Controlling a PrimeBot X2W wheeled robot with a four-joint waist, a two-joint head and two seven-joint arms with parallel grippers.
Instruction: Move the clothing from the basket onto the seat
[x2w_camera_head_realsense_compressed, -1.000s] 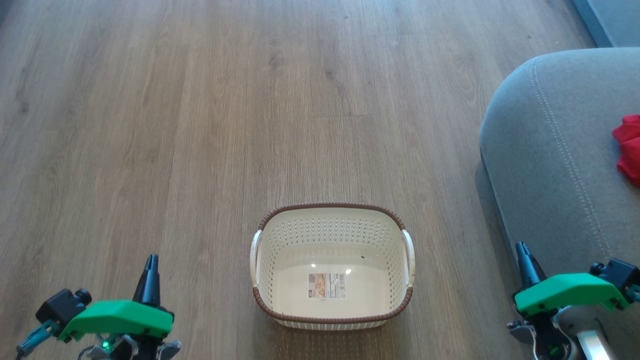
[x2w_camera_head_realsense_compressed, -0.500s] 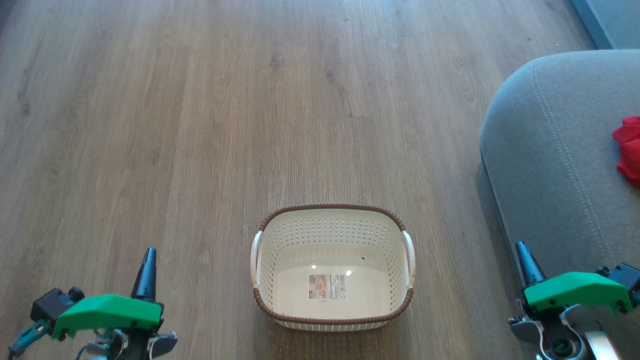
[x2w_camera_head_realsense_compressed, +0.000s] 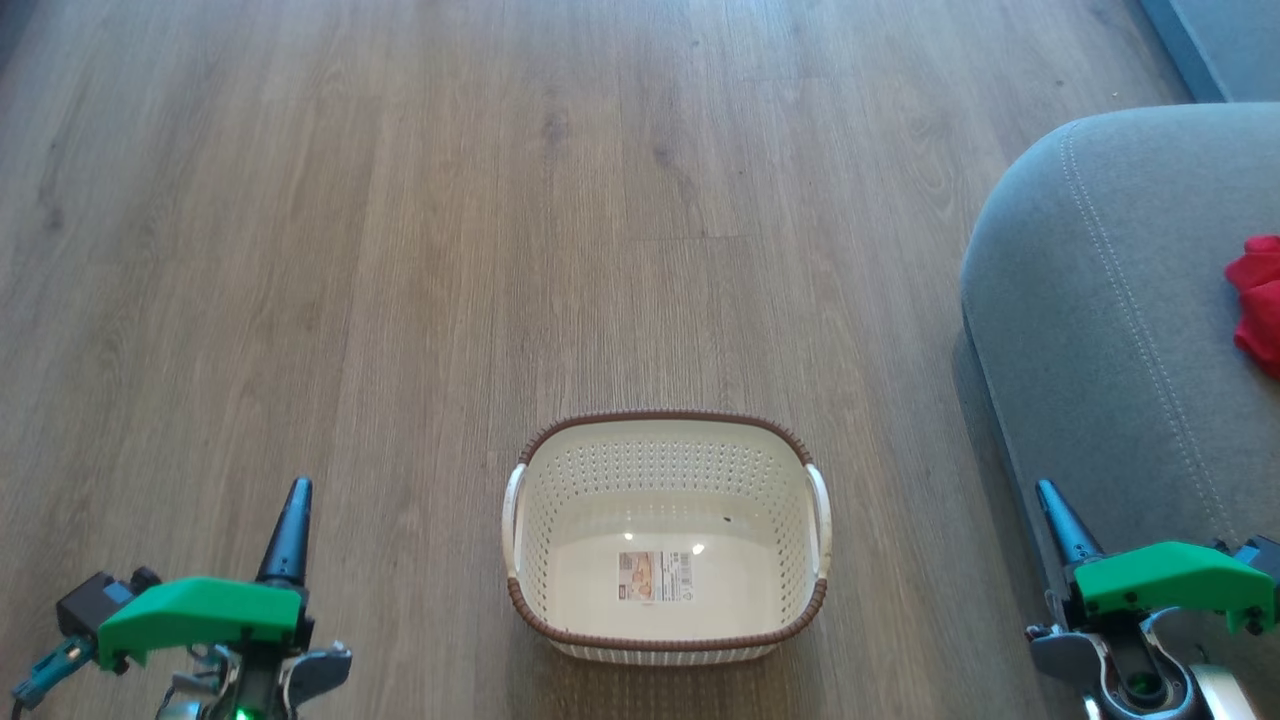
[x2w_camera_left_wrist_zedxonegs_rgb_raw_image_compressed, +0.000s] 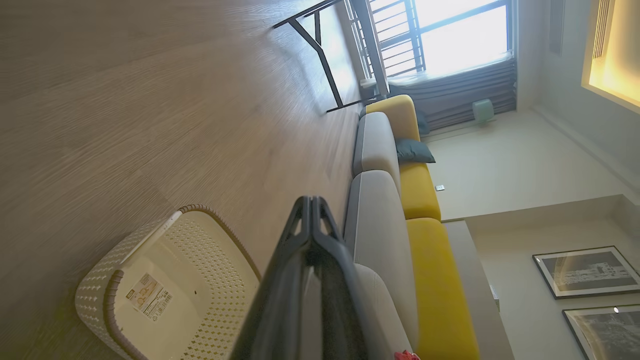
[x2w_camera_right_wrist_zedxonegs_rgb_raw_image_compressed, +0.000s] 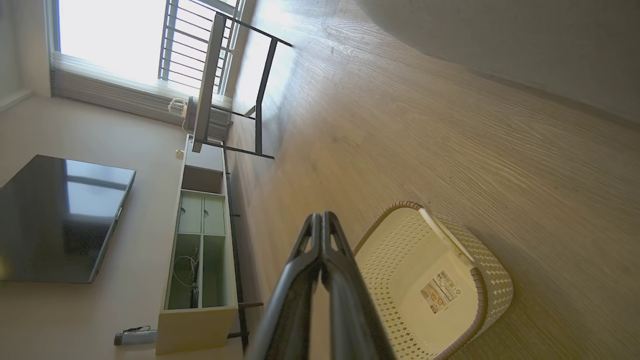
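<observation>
The cream basket (x2w_camera_head_realsense_compressed: 662, 417) with its brown rim stands on the floor, holding nothing but a label on its bottom. A bright-red piece of clothing (x2w_camera_head_realsense_compressed: 1258, 298) lies on the grey seat (x2w_camera_head_realsense_compressed: 1100, 300) at the right edge, cut off by the frame. My left gripper (x2w_camera_head_realsense_compressed: 297, 490) is at the lower left, left of the basket, shut and holding nothing. My right gripper (x2w_camera_head_realsense_compressed: 1047, 492) is at the lower right, by the seat's front edge, also shut with nothing in it. The left wrist view shows the basket (x2w_camera_left_wrist_zedxonegs_rgb_raw_image_compressed: 97, 295), the left gripper (x2w_camera_left_wrist_zedxonegs_rgb_raw_image_compressed: 311, 201), the seat (x2w_camera_left_wrist_zedxonegs_rgb_raw_image_compressed: 375, 225) and a scrap of red clothing (x2w_camera_left_wrist_zedxonegs_rgb_raw_image_compressed: 406, 355). The right wrist view shows the basket (x2w_camera_right_wrist_zedxonegs_rgb_raw_image_compressed: 492, 285) beside the right gripper (x2w_camera_right_wrist_zedxonegs_rgb_raw_image_compressed: 321, 216).
Bare wood floor (x2w_camera_head_realsense_compressed: 400, 250) surrounds the basket. More grey cushions with yellow backs (x2w_camera_left_wrist_zedxonegs_rgb_raw_image_compressed: 430, 270) line the wall. A black-framed table (x2w_camera_right_wrist_zedxonegs_rgb_raw_image_compressed: 220, 85) stands by the window. A low cabinet (x2w_camera_right_wrist_zedxonegs_rgb_raw_image_compressed: 200, 265) and a dark screen (x2w_camera_right_wrist_zedxonegs_rgb_raw_image_compressed: 60, 220) are on the opposite wall.
Both grippers have moved only a little in the head view. The basket and the red clothing lie where they were.
</observation>
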